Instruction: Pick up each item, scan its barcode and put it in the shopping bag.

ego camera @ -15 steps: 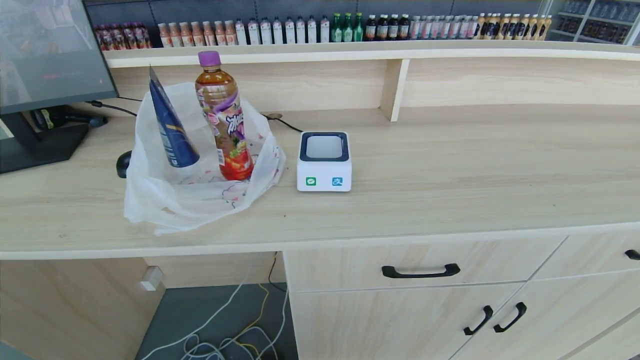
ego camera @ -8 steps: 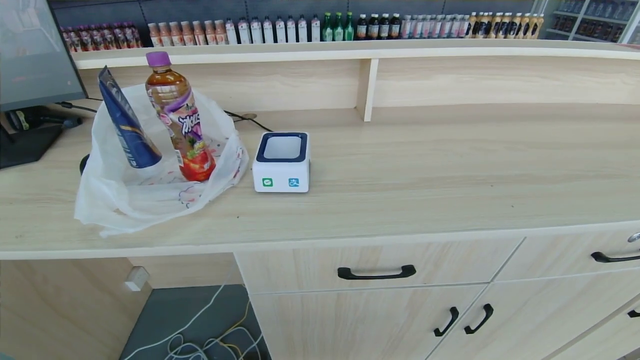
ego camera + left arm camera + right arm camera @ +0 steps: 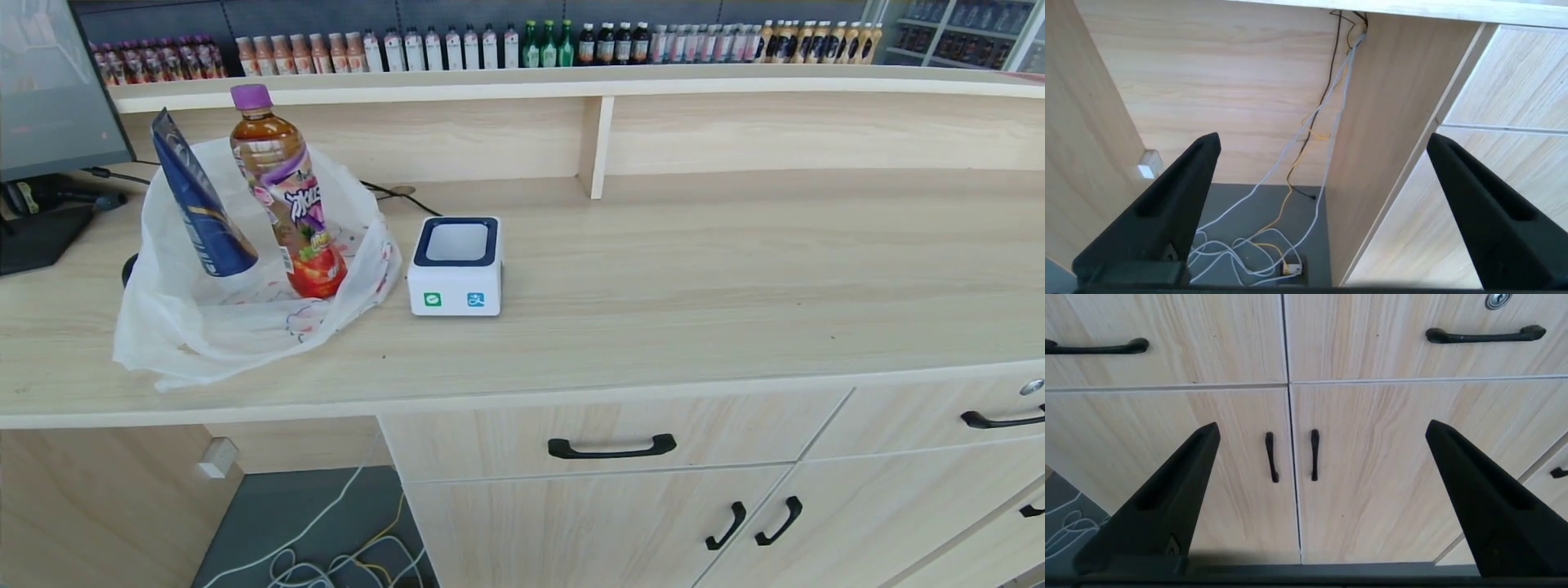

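Holding nothing: my left gripper [image 3: 1323, 208] spread wide, cables [image 3: 1288, 265] between its fingers [image 3: 1167, 216]; my right gripper [image 3: 1323, 498] likewise, cabinet handles [image 3: 1271, 457] between its fingers [image 3: 1167, 502]; bottle [image 3: 286, 204] and pouch [image 3: 200, 216] in bag [image 3: 188, 343].

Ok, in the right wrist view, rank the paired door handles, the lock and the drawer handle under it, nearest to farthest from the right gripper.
1. paired door handles: straight ahead of the open right gripper.
2. drawer handle: higher, toward the robot's right.
3. lock: just above that handle, so farthest, though only narrowly.
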Robot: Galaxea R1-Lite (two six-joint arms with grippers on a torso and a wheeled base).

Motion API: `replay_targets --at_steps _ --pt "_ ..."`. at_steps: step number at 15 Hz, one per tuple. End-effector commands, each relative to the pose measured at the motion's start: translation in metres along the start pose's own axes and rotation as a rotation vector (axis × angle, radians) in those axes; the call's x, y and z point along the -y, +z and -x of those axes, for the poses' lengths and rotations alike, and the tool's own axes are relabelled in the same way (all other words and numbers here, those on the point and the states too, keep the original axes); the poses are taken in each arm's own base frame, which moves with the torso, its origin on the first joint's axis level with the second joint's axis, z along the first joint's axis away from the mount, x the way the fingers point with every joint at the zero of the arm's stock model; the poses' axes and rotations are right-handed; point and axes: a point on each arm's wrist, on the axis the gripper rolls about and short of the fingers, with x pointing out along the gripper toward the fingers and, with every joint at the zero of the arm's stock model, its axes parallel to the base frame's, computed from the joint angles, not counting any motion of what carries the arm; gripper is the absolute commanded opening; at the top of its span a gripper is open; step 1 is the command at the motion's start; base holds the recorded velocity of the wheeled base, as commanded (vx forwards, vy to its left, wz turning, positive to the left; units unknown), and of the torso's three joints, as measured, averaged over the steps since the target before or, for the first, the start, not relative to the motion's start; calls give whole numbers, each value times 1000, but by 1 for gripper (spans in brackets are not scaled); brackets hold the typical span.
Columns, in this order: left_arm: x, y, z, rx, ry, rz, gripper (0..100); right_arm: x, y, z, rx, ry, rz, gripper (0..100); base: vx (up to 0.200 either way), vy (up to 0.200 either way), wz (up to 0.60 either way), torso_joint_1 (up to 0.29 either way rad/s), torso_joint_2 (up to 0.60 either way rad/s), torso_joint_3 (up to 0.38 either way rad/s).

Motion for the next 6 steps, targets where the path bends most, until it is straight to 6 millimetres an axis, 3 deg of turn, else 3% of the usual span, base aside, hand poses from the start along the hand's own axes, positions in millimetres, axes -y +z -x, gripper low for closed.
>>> replay_targets --at_steps 1,6 --pt "0 0 0 0 1 -3 100 0 0 0 -1 1 0 100 0 0 0 0 0 0" --pt "0 0 0 0 1 -3 100 0 0 0 -2 1 2 100 0 0 0 0 0 0"
